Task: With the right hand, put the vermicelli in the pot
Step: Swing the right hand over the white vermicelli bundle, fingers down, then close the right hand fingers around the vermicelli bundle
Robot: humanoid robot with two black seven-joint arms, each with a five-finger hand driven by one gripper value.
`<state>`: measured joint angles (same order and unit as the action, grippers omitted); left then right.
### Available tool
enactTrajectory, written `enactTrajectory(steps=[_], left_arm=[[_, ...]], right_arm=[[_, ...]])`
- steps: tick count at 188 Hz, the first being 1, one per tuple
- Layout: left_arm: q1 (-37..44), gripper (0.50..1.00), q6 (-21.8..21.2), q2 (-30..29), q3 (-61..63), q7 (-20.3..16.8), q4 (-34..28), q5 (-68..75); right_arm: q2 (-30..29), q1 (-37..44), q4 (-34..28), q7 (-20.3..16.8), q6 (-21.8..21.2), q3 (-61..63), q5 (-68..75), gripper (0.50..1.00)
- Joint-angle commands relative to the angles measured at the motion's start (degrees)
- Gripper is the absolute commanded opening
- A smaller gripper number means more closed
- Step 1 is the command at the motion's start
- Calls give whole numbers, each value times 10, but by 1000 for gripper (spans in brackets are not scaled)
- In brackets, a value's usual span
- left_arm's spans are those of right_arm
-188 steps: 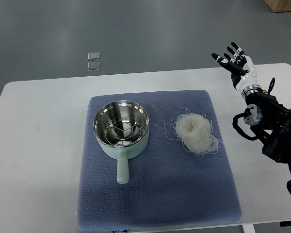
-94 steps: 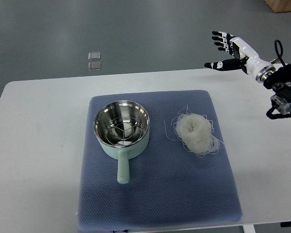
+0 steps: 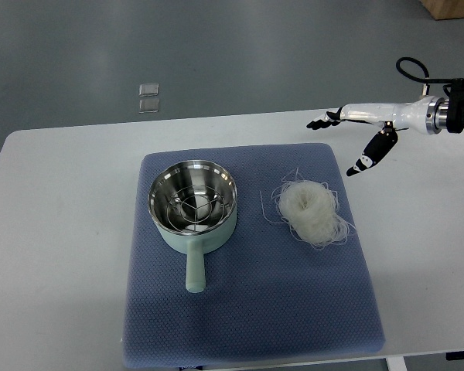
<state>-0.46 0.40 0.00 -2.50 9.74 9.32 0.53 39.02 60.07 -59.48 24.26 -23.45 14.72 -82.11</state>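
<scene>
White-and-black right robot hand [image 3: 361, 127] extended from right edge, palm down, fingers [image 3: 322, 123] spread, thumb hanging, holding nothing.

Just one camera here, up high on the robot's own side, looking steeply down from a fair way off. The right hand [image 3: 356, 131] comes in from the right edge; the whole mat [image 3: 251, 309] sits left of and below it, floor beyond it.
</scene>
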Motion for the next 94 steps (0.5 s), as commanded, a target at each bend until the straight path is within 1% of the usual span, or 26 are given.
enactTrajectory(steps=[1,28,94], left_arm=[[0,1000,0,0,0,0,0,0],[0,1000,0,0,0,0,0,-1],[0,1000,0,0,0,0,0,0]], right_arm=[[-4,-2,-13,1,-4,-23,-50,928],[-11,-5,-13,0,-4,-29,-58,928],[-54,-23,-14,3,2,-27,-57,928]])
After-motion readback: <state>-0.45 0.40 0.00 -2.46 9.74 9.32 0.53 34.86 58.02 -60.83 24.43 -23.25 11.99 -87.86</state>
